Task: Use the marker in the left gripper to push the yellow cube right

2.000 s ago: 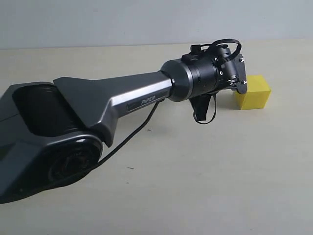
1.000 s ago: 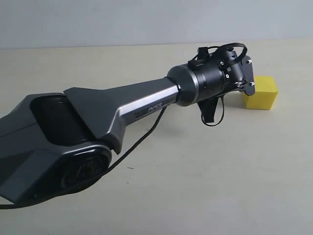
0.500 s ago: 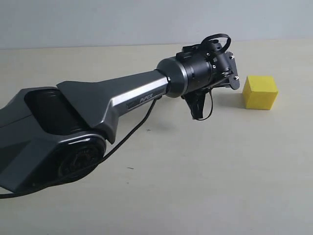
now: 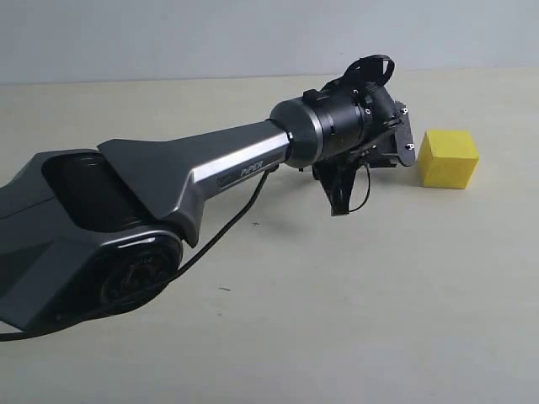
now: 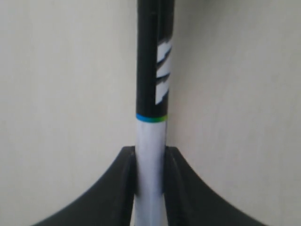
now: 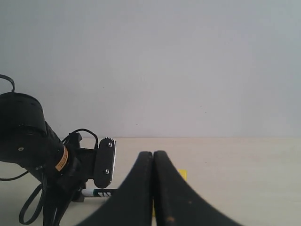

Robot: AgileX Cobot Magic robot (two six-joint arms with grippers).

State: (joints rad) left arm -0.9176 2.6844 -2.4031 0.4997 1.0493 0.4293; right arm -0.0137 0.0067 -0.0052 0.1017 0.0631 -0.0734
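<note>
L gripper (image 4: 402, 141) was clamped on the marker (image 5: 151, 94), which stuck straight out from the jaws (hidden in the ext. view). The yellow cube (image 4: 448, 158) sat toward the bench's far right corner, just right of that gripper, w/ a small gap. R gripper (image 6: 153, 188) was pinched closed, empty.
</note>
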